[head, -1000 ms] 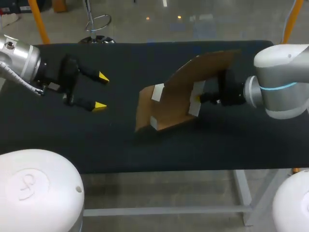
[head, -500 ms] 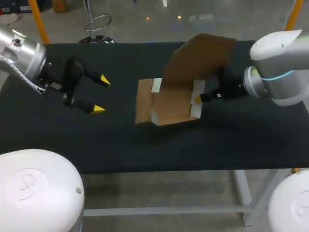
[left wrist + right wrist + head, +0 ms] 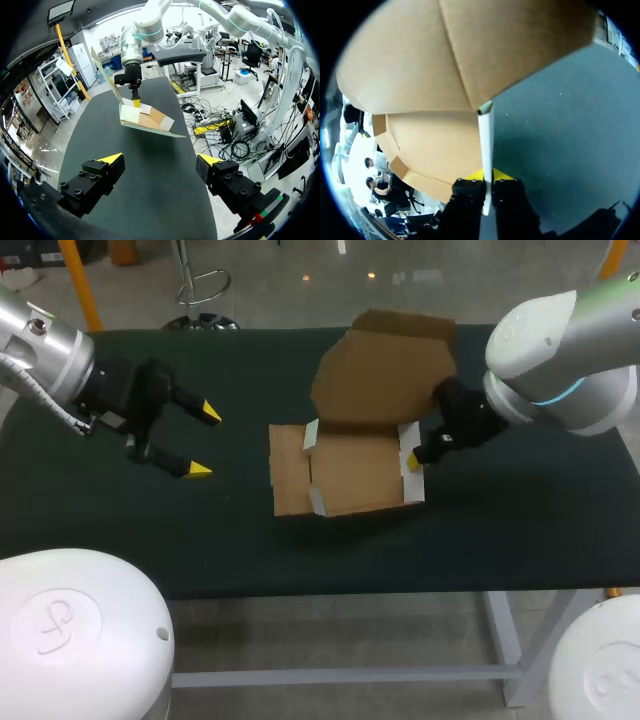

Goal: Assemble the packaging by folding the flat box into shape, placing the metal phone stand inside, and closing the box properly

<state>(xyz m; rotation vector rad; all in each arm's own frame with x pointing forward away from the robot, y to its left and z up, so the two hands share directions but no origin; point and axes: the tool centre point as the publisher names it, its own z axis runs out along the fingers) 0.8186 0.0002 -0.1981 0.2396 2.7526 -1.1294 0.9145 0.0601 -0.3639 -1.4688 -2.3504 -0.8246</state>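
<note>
Near the middle of the dark counter (image 3: 150,540), seen from the head camera, is the brown cardboard box (image 3: 345,480). Its shallow tray is tilted and open, with small white flaps (image 3: 311,435) at the corners, and its lid (image 3: 385,380) stands up from the far edge, angled corners at the top. The right arm (image 3: 560,360) comes in from the right side, and the right jaws meet the tray's right-hand wall, where one yellow fingertip (image 3: 413,462) shows against a white flap. The left arm (image 3: 50,360) hangs over the counter's left part, well apart from the box; the left jaws are spread wide with nothing between the two yellow fingertips (image 3: 210,413)

From the left wrist, the left jaws gape over bare counter (image 3: 150,180), their yellow fingertips (image 3: 112,158) far apart and holding nothing. Ahead of them the box (image 3: 147,119) is held tilted just over the counter, its pale flaps facing this way, and the right arm (image 3: 132,55) comes down onto its far side

From the right wrist, brown cardboard (image 3: 445,65) fills most of the scene. A thin white panel edge (image 3: 485,145) of the box runs straight down between the black fingers, whose yellow fingertips (image 3: 502,175) press it from both sides, so the right jaws are clamped on the box wall
</note>
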